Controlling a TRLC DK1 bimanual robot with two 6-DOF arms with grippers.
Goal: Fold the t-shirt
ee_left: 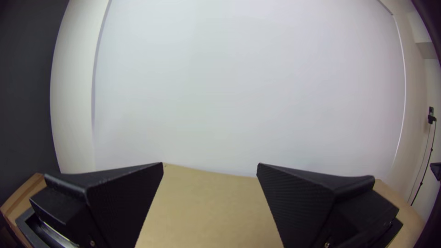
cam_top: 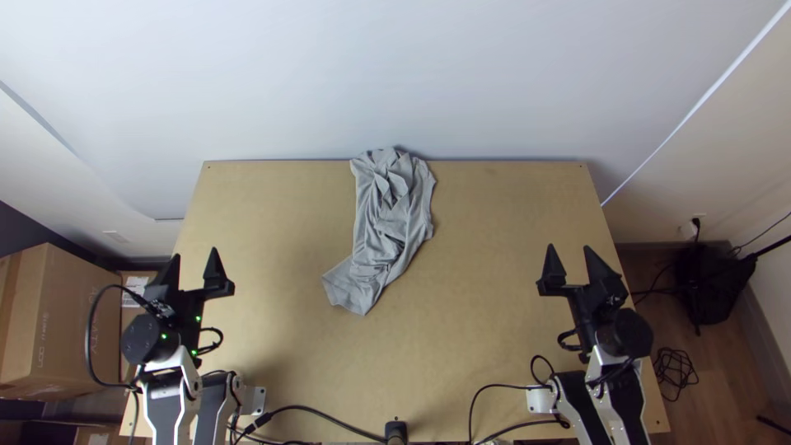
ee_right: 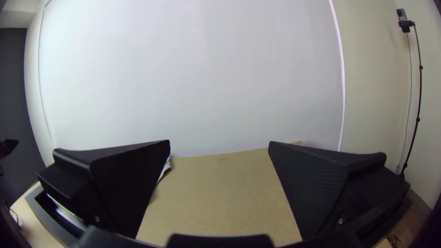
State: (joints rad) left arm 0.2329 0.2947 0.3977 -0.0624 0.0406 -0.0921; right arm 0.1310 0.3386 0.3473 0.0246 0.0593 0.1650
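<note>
T-shirt [cam_top: 387, 227]: grey, lying bunched and wrinkled in a long, narrow heap, running from the counter's far edge toward its middle; the near end is spreading flatter and angling toward the left arm's side.
Far end of the cloth: reaching the far edge, with loose folds rising and overlapping there.
Left claw [cam_top: 194, 254]: hovering over the left side of the counter, its two black fingers standing spread, holding nothing, well apart from the T-shirt.
Right claw [cam_top: 569, 247]: hovering over the right side, its fingers also standing spread with nothing between them, well apart from the cloth.
Counter [cam_top: 494, 330]: light wooden, carrying the T-shirt left of its centre line.
Black cable [cam_top: 329, 419]: curving along the near edge, between the arms' bases.
Cardboard box [cam_top: 70, 321]: standing beside the counter's left side.
Black bag-like item [cam_top: 713, 284]: resting on the floor beyond the right side.
Coiled cable [cam_top: 676, 371]: lying on the floor, nearer than that dark item.
</note>
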